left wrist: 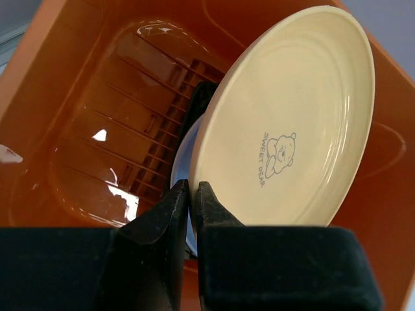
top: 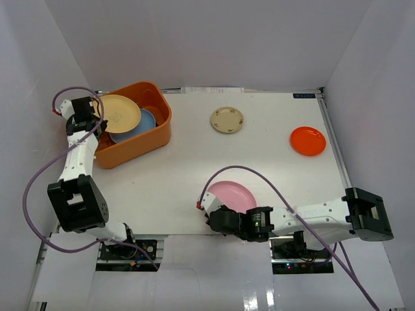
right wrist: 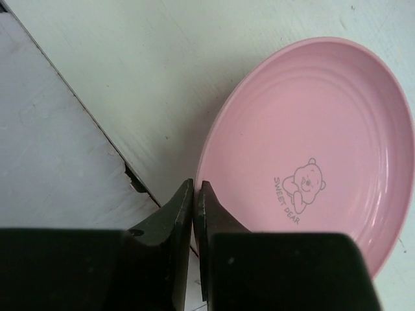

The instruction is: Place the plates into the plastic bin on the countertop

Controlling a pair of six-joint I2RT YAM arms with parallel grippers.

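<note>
White countertop (top: 194, 149), pink plate (right wrist: 318, 129) in right gripper (right wrist: 194, 186)

Your left arm (top: 76, 159) stretches forward along the left side, the left end effector (left wrist: 192, 189) pinching the yellow plate (left wrist: 292, 123) by its rim. Your right arm (top: 314, 217) folds leftward across the near side — the right end effector (right wrist: 194, 189) sits low, fingers pressed together, gripping the pink plate by its rim.

Bright even light, soft shadows, glare spots in plastic bin (left wrist: 98, 135), wrist cams blurry nr bottom
</note>
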